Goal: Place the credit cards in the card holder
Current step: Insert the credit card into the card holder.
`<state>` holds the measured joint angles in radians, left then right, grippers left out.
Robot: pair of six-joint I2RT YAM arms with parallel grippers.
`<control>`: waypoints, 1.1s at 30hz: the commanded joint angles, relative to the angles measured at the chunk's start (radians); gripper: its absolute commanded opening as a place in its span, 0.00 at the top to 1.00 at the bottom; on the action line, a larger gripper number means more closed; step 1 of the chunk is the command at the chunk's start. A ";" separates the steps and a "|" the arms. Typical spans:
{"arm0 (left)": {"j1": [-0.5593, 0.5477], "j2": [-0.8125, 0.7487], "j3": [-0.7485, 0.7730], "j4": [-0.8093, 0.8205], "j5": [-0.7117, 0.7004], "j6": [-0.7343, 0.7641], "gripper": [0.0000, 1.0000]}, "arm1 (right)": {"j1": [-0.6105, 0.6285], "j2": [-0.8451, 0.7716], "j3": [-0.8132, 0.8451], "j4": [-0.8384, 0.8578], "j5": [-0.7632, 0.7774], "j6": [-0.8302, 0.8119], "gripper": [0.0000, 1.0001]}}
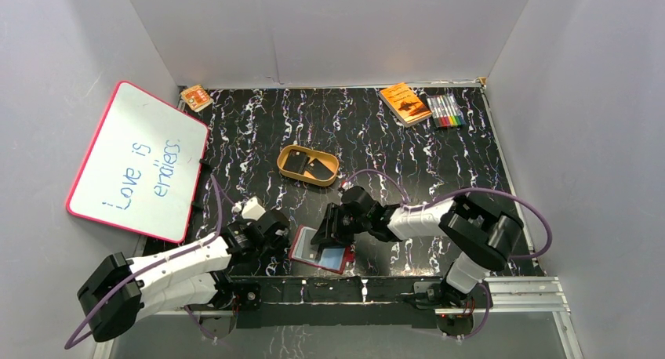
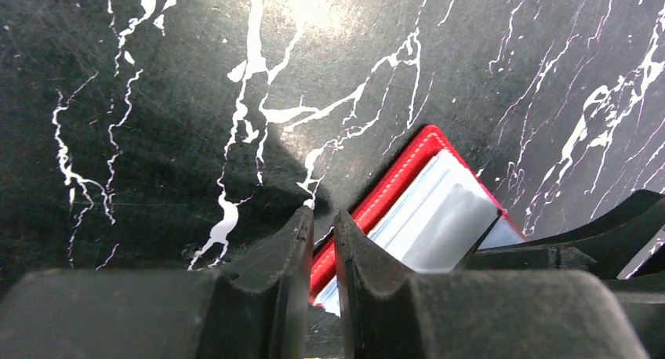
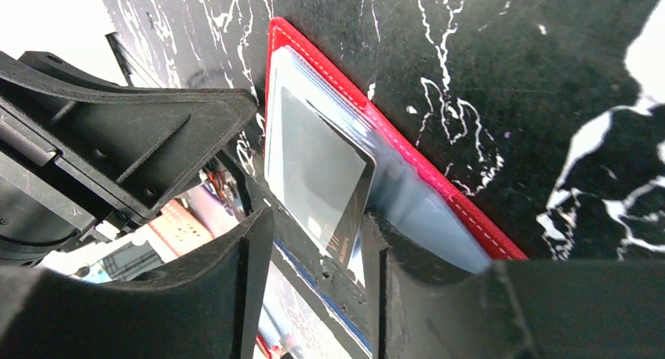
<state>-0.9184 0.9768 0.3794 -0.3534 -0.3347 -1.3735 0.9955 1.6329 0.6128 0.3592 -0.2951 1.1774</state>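
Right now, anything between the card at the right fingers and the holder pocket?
Nothing visible: credit card sits partway in the card holder pocket, between the open right fingers; left fingers are slightly open beside the holder's edge, clear of the card.

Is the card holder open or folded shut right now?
Open: the card holder lies spread flat, its clear inner pockets facing up in all views.

Left claw (image 2: 323, 218) pinched narrow, right claw (image 3: 320, 222) jaws apart

a robot lab cell is shown: black marbled table (image 1: 259, 132) boxed in by white panels (image 1: 337, 30), aluminium rail (image 1: 525, 292) along its near edge.
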 commanded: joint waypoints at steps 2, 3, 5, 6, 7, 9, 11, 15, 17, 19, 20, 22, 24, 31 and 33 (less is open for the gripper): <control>-0.004 -0.015 -0.038 -0.159 -0.007 0.002 0.83 | 0.002 -0.072 0.043 -0.166 0.075 -0.066 0.43; -0.004 -0.020 -0.036 -0.165 -0.011 0.002 0.83 | 0.002 -0.081 0.047 -0.187 0.081 -0.072 0.43; -0.004 -0.028 -0.033 -0.169 -0.017 0.004 0.83 | 0.000 -0.096 0.059 -0.232 0.100 -0.086 0.42; -0.004 -0.030 -0.033 -0.173 -0.019 0.005 0.82 | 0.001 -0.104 0.066 -0.260 0.112 -0.097 0.42; -0.004 -0.030 -0.033 -0.173 -0.021 0.005 0.82 | 0.001 -0.113 0.079 -0.287 0.126 -0.108 0.42; -0.005 -0.028 -0.034 -0.163 -0.020 0.009 0.82 | 0.000 -0.119 0.108 -0.349 0.161 -0.136 0.42; -0.004 -0.022 -0.039 -0.141 -0.014 0.016 0.82 | 0.001 -0.114 0.140 -0.418 0.191 -0.181 0.42; -0.004 0.006 -0.053 -0.024 0.029 0.059 0.82 | -0.004 -0.099 0.192 -0.449 0.211 -0.255 0.43; -0.004 0.031 -0.055 0.033 0.059 0.079 0.82 | -0.008 -0.090 0.227 -0.470 0.222 -0.285 0.43; -0.004 0.055 -0.047 0.062 0.075 0.092 0.82 | -0.008 -0.094 0.273 -0.533 0.270 -0.301 0.44; -0.004 0.065 -0.042 0.067 0.077 0.096 0.82 | -0.008 -0.101 0.288 -0.568 0.300 -0.308 0.44; -0.004 0.074 -0.035 0.065 0.073 0.098 0.83 | -0.008 -0.125 0.309 -0.614 0.358 -0.313 0.45; -0.004 0.072 -0.034 0.058 0.065 0.098 0.83 | -0.009 -0.158 0.311 -0.643 0.375 -0.318 0.49; -0.004 0.060 -0.047 0.015 0.032 0.071 0.83 | -0.002 -0.167 0.236 -0.679 0.180 -0.327 0.93; -0.004 0.060 -0.050 0.008 0.028 0.068 0.84 | 0.012 -0.155 0.207 -0.652 0.132 -0.323 0.99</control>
<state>-0.9192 1.0229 0.3687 -0.2245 -0.2871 -1.3064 0.9894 1.4723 0.8719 -0.2867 -0.0437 0.8619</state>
